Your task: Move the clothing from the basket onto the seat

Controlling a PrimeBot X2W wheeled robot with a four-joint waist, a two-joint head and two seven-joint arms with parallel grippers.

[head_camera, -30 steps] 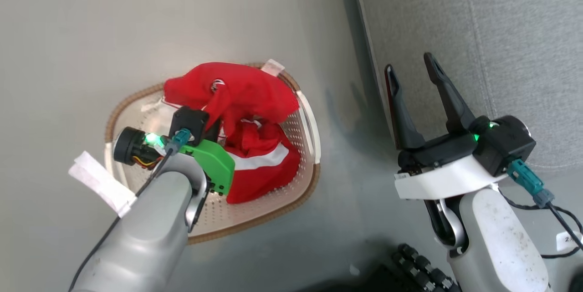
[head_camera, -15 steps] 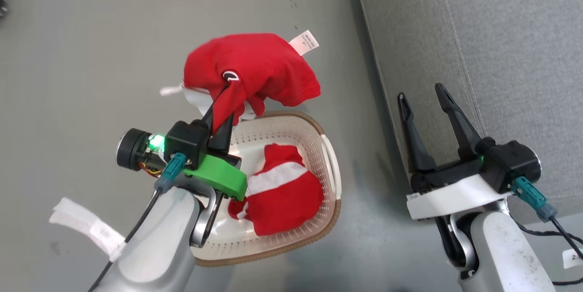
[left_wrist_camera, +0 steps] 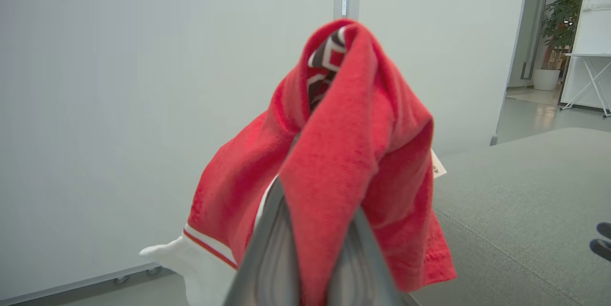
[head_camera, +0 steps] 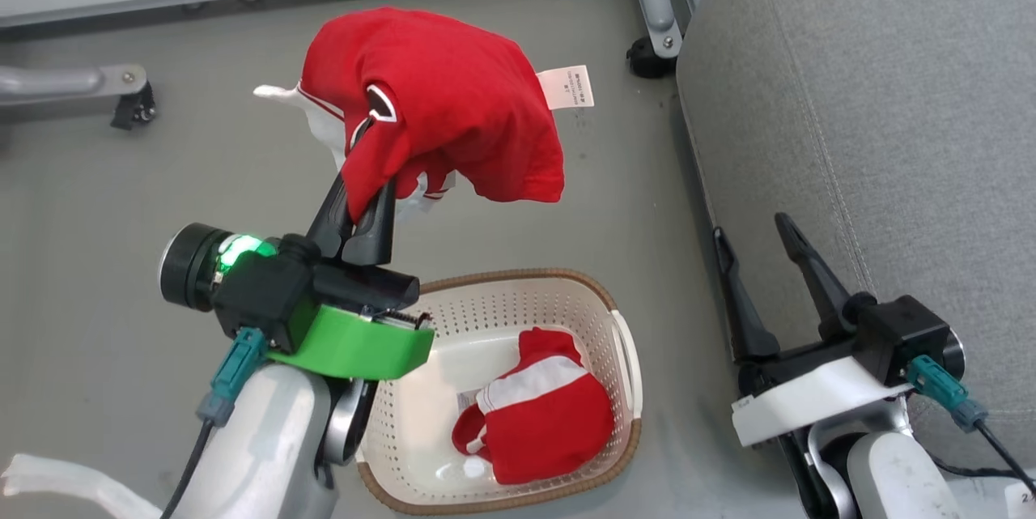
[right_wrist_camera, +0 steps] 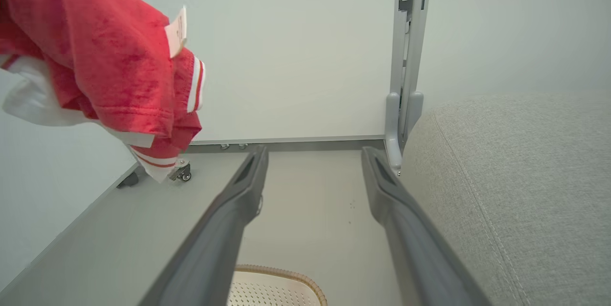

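Left gripper (left_wrist_camera: 311, 201): rises from the bottom edge; fingers (left_wrist_camera: 267, 258) close together, red cloth pinched between them
Garment (left_wrist_camera: 343, 153): red; draped over the fingers and hanging down both sides, hiding the tips
Trim (left_wrist_camera: 324, 62): black and white, in the top fold
Panel (left_wrist_camera: 191, 263): white, red-striped, lower left
Tag (left_wrist_camera: 437, 168): white, at the garment's right edge
Seat (left_wrist_camera: 525, 201): grey, right, beyond the garment
Wall (left_wrist_camera: 119, 105): pale, behind
Far right: plant (left_wrist_camera: 561, 29); table (left_wrist_camera: 592, 65)

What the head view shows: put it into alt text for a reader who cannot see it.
The left gripper holds a red garment up over the floor, clear of the white basket, where a second red garment lies. The right gripper, open and empty, points along the grey seat.
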